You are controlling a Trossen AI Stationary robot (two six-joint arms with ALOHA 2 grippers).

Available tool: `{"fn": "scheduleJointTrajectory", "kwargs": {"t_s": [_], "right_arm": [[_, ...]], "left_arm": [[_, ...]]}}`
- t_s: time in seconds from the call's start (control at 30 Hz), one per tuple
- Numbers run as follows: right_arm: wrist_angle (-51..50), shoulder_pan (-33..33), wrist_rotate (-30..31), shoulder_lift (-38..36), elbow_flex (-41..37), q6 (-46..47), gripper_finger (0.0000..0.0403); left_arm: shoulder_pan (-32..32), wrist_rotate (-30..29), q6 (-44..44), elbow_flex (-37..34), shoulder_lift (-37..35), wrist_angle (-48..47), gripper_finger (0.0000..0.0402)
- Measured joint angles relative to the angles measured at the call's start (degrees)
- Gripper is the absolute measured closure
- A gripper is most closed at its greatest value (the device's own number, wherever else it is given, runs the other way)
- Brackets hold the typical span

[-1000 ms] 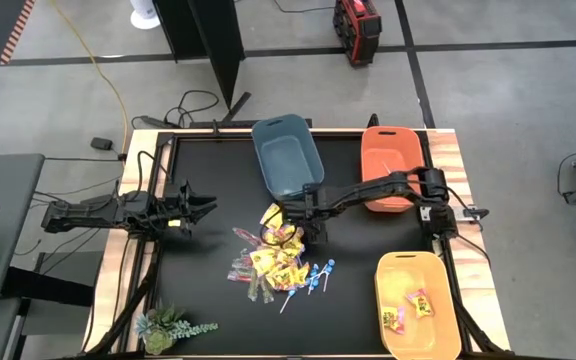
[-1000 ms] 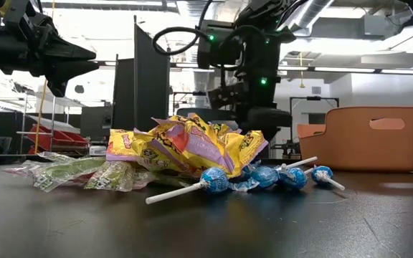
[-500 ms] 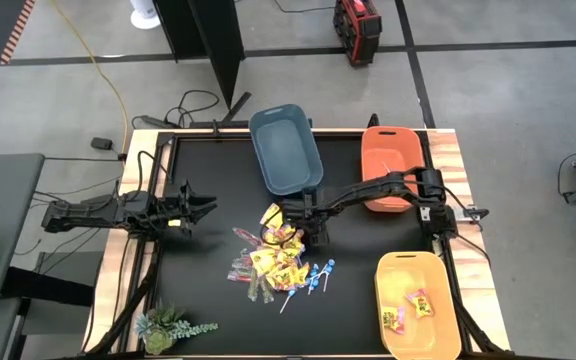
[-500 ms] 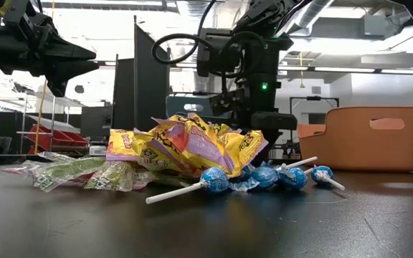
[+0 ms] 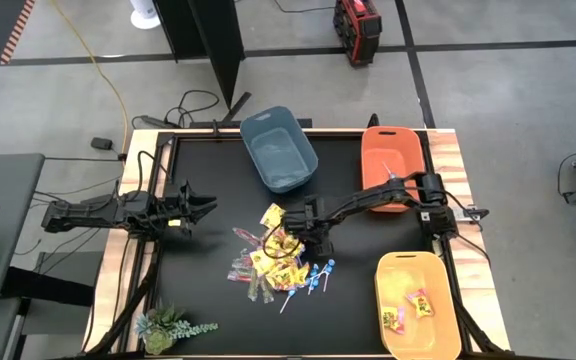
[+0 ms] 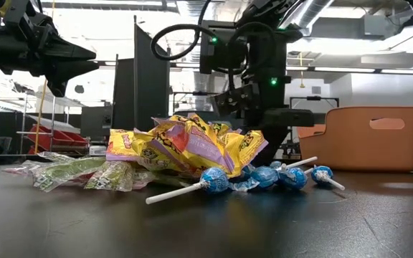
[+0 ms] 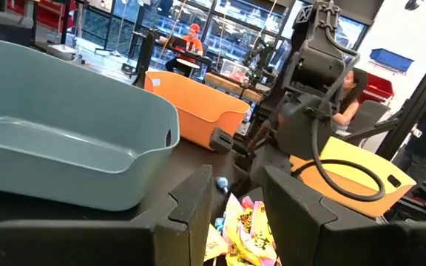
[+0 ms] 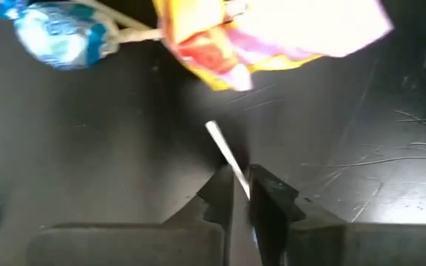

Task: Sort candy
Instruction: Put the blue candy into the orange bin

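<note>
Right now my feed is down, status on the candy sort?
Right gripper closing on a lollipop stick at the candy pile. Left gripper waits aside. Nothing blocking.

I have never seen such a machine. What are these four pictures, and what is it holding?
This is a robot with two dark arms at a black table. One picture looks down from above, one looks level across the table, and two come from cameras on the wrists. The right gripper is down at the candy pile, its fingers closing on a thin white lollipop stick. The left gripper waits at the table's left edge, holding nothing. Around the pile stand a blue-grey bin, an orange bin and a yellow bin with some candy inside.
</note>
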Motion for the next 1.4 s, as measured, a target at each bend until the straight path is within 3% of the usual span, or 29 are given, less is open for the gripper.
{"fn": "scheduleJointTrajectory", "kwargs": {"t_s": [0.17, 0.53, 0.8, 1.0, 1.4], "right_arm": [[0.61, 1.27, 0.03, -0.02, 0.00, -0.82, 0.0349], [1.18, 0.76, 0.43, -0.31, -2.35, 2.26, 0.0312], [1.43, 1.58, 0.01, -0.44, -2.75, 2.63, 0.0393], [0.30, 3.11, 0.65, -0.39, -2.45, 3.27, 0.0400], [-11.94, 6.51, 3.51, -0.99, 4.07, 6.30, 0.0402]], "left_arm": [[0.00, 0.00, 0.00, -0.02, 0.00, 0.00, 0.0286], [0.00, 0.00, 0.00, -0.01, 0.01, 0.02, 0.0286], [0.00, 0.00, 0.00, 0.00, 0.00, 0.02, 0.0286], [0.00, 0.00, 0.00, -0.02, 0.00, 0.02, 0.0286], [0.00, 0.00, 0.00, 0.00, 0.00, -0.02, 0.0286]]}}
